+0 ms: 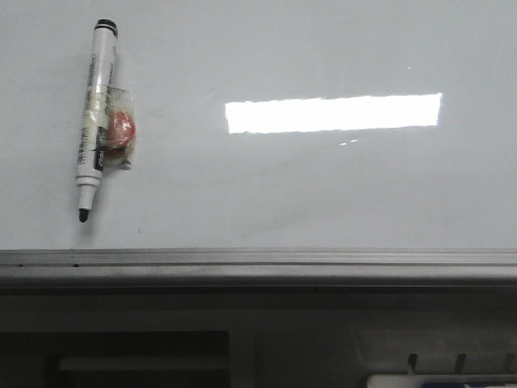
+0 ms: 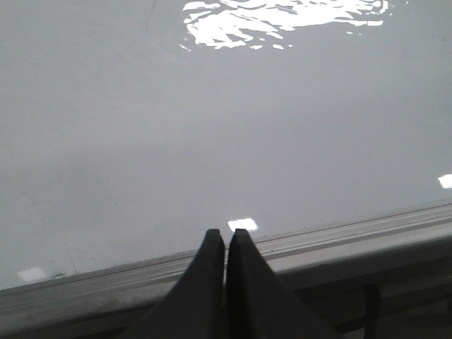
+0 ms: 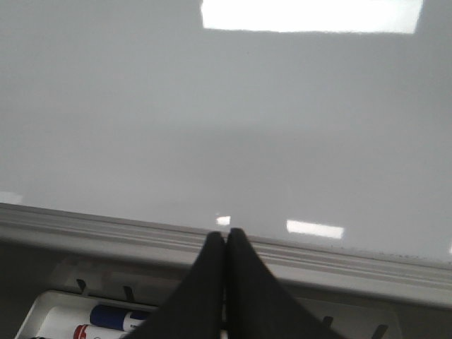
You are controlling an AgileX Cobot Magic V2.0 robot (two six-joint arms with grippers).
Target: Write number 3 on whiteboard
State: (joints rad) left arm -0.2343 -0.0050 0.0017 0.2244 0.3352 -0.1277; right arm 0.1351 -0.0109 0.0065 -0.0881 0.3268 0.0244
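Observation:
The whiteboard is a large glossy pale board with a grey rim and fills the front view. No number 3 shows on it. A white marker with a black cap end and bare dark tip lies on the board at the left, with a taped red-and-clear piece on its side. Neither gripper shows in the front view. My left gripper is shut and empty above the board's near rim. My right gripper is shut and empty above the rim.
A bright rectangular glare lies on the board at the centre right. Below the rim is a dark grey ledge. A white tray with blue and red markers sits below the right gripper.

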